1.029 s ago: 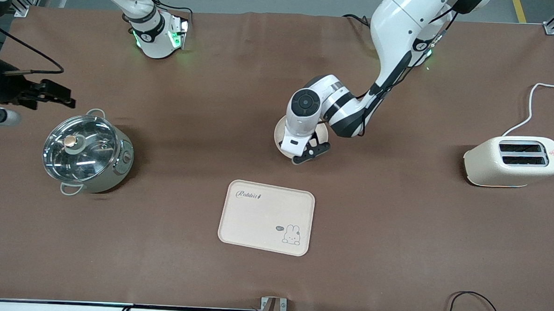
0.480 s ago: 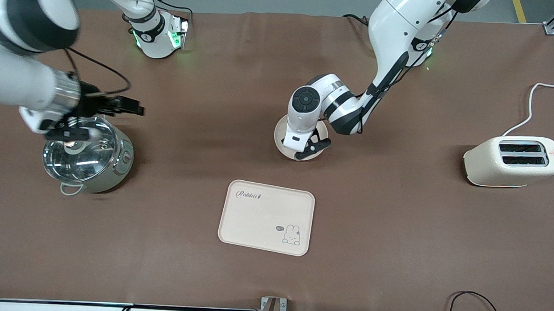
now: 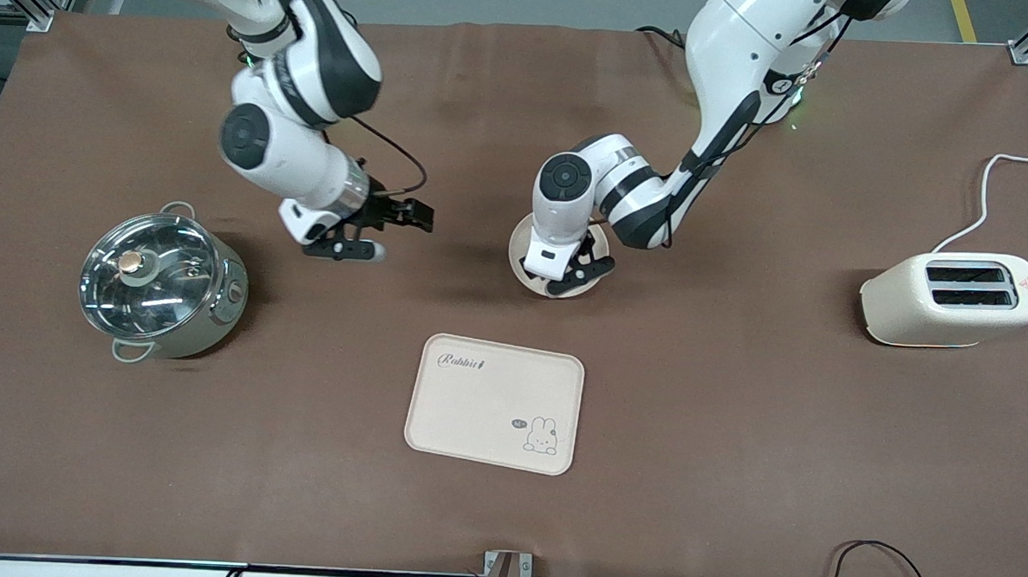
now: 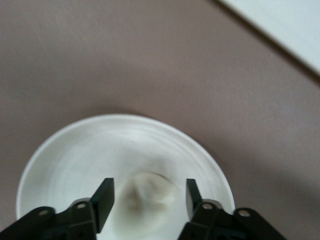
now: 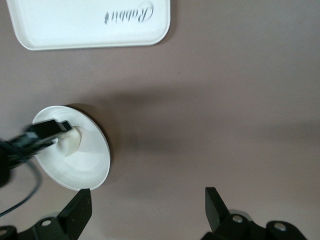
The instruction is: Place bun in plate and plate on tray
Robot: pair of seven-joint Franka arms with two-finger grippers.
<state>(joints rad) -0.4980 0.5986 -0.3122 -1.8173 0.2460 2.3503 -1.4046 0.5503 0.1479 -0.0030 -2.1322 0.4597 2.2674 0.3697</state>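
Observation:
The round cream plate (image 3: pixel 520 247) stands mid-table, farther from the front camera than the tray (image 3: pixel 493 403). The pale bun (image 4: pixel 147 192) lies in the plate (image 4: pixel 75 150). My left gripper (image 4: pixel 148 200) is low over the plate, open, one finger on each side of the bun with a gap to each. In the front view the left gripper (image 3: pixel 580 274) hides the bun. My right gripper (image 3: pixel 385 231) is open and empty over bare table between the pot and the plate. The right wrist view shows the right gripper (image 5: pixel 147 210), plate (image 5: pixel 85 165), bun (image 5: pixel 71 142) and tray (image 5: pixel 85 22).
A steel pot with a glass lid (image 3: pixel 160 286) stands toward the right arm's end. A cream toaster (image 3: pixel 952 299) with a white cord stands toward the left arm's end. A corner of the tray (image 4: pixel 285 25) shows in the left wrist view.
My right arm has swung in from the table's end, past the pot, toward the plate. My left gripper has shifted slightly over the plate.

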